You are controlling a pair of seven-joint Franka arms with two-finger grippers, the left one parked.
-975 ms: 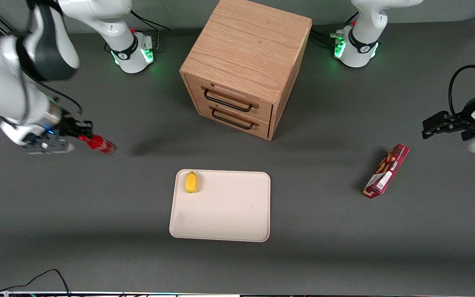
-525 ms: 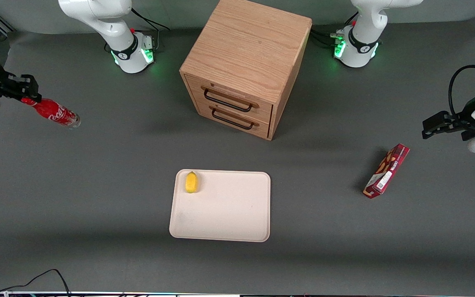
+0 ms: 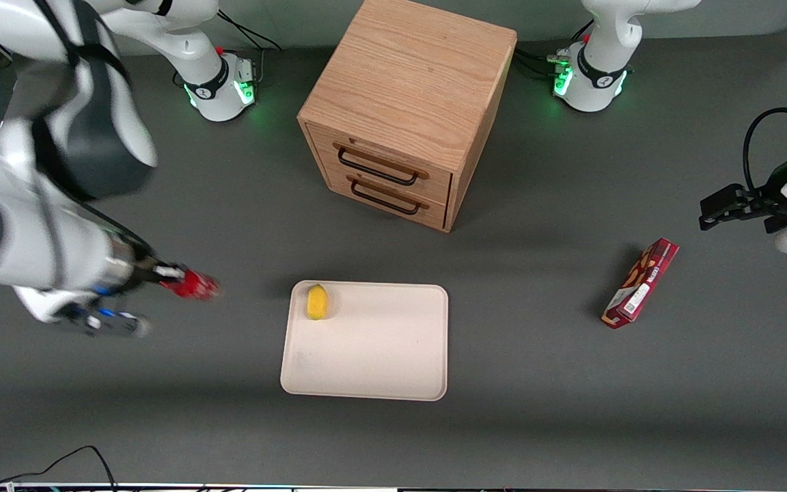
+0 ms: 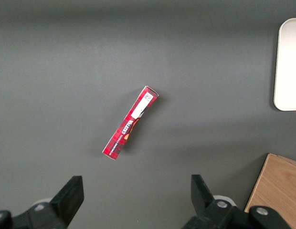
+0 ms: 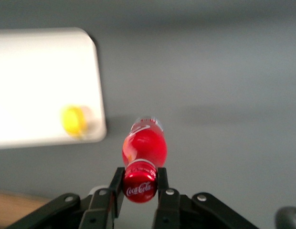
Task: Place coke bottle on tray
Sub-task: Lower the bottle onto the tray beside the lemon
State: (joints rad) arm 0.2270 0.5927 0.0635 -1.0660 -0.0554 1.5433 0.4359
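Observation:
My right gripper (image 3: pixel 169 275) is shut on the red cap of the coke bottle (image 3: pixel 195 285) and holds it in the air beside the tray (image 3: pixel 380 355), toward the working arm's end of the table. In the right wrist view the gripper (image 5: pixel 140 187) clamps the cap, and the red bottle body (image 5: pixel 144 145) points away from the camera above the grey table, close to a corner of the tray (image 5: pixel 43 71). The tray is flat, cream and rectangular.
A yellow lemon (image 3: pixel 317 301) lies on the tray near its corner closest to the bottle; it also shows in the right wrist view (image 5: pixel 74 119). A wooden two-drawer cabinet (image 3: pixel 407 102) stands farther from the front camera. A red snack box (image 3: pixel 641 283) lies toward the parked arm's end.
The right arm has swung the bottle from the table's edge toward the tray and nearer the front camera. The grip on the cap stays the same.

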